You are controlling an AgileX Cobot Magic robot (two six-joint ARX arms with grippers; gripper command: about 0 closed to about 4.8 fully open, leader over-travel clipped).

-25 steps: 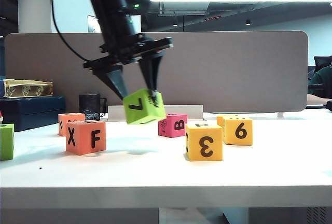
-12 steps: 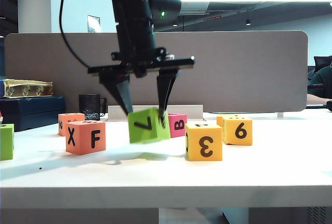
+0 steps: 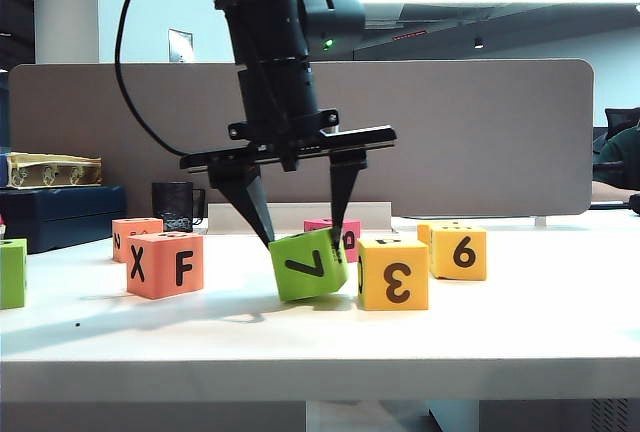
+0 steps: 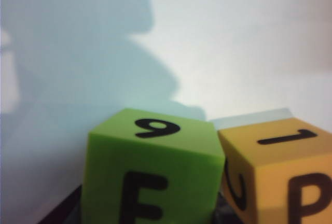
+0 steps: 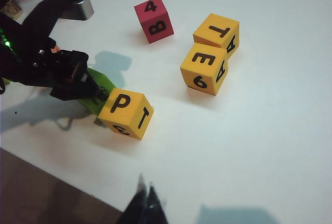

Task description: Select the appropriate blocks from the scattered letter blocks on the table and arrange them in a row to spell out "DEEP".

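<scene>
Since the earlier frames the left gripper (image 3: 302, 242) has carried the green cube (image 3: 309, 265) down and to the right; the cube was in the air and now sits low on the bench (image 3: 300, 337), tilted, with one corner down, just beside the yellow cube marked 3 (image 3: 393, 273).

From the left of the exterior view: a green block (image 3: 12, 272) sits at the picture's edge. Next comes a coral cube marked X and F (image 3: 165, 264), with another coral cube (image 3: 133, 233) behind it. The left gripper hangs from its arm pointing down, its jaws closed on the green cube, one dark finger on each side. That cube shows a sideways 7 to the exterior camera; in the left wrist view it (image 4: 153, 175) shows a 9 on top and an E on the near face. A pink cube (image 3: 340, 230) stands behind it, partly hidden. To the right, the yellow 3 cube stands square on the bench; the left wrist view shows it (image 4: 277, 175) close to the green one, with a P on its face. Farther right and behind is a yellow cube marked 6 (image 3: 459, 252).

The right gripper (image 5: 145, 195) hovers over the near edge of the bench, well apart from the cubes, its jaws closed together with nothing between them.
</scene>
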